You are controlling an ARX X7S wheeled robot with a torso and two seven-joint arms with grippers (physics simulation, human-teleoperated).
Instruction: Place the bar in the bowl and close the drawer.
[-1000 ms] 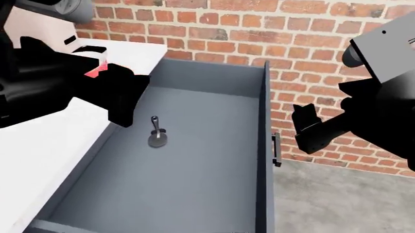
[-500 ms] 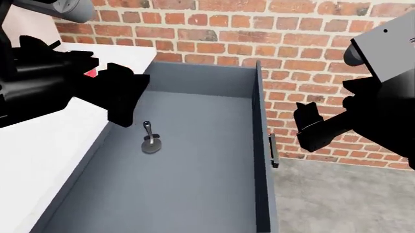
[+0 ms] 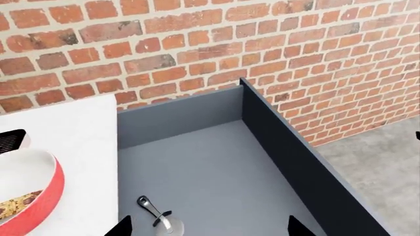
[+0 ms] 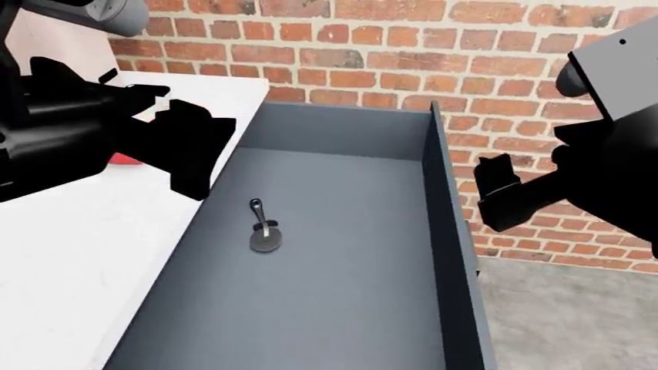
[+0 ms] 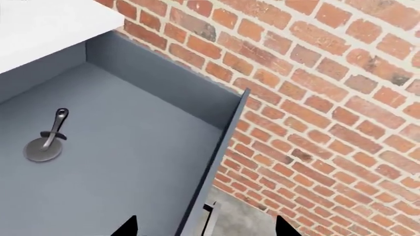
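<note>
Drawer (image 4: 340,254) open beside white tabletop (image 4: 72,254), utensil (image 4: 264,230) inside. Bowl (image 3: 39,194) on tabletop, bar (image 3: 15,205) lying within. Left claw (image 3: 204,227) spread above drawer, empty. Right claw (image 5: 204,227) spread over drawer front, empty.

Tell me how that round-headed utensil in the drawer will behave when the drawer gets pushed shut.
The utensil lies loose on the drawer's plain, smooth-looking floor with nothing beside it, so it will probably slide some. Its round head looks like a wheel lying flat, so rolling seems unlikely. It looks like rigid metal with a dark handle, so a knock against a wall should not harm it.
</note>
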